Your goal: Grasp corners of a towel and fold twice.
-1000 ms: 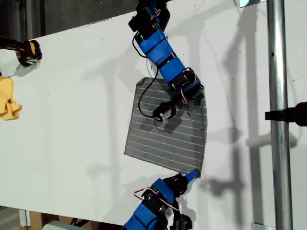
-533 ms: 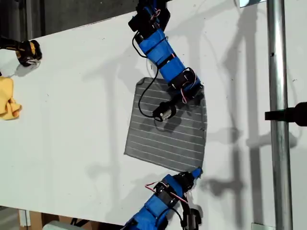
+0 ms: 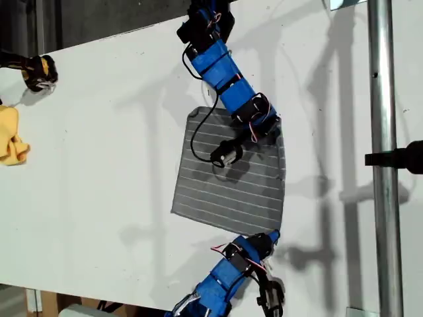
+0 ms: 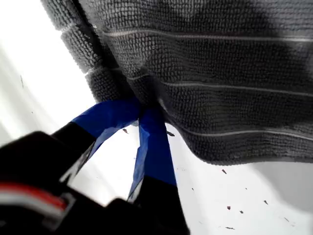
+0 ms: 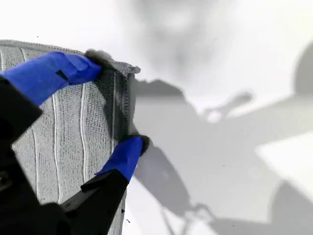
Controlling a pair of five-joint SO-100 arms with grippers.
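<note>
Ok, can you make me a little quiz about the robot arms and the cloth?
1. Fill the gap: the grey towel has thin ____ stripes.
2. What is my first gripper pinching? A) a corner of the towel B) a spoon C) a cup
3. True or false: the yellow cloth lies on top of the towel.

Key: 1 white. 2 A. 3 false: the yellow cloth lies apart, at the exterior view's left edge.

exterior: overhead, looks down on white table (image 3: 99, 165), whole towel (image 3: 228, 178) in frame | first wrist: close along jaws at towel corner | second wrist: close at another corner | shared: towel edges
</note>
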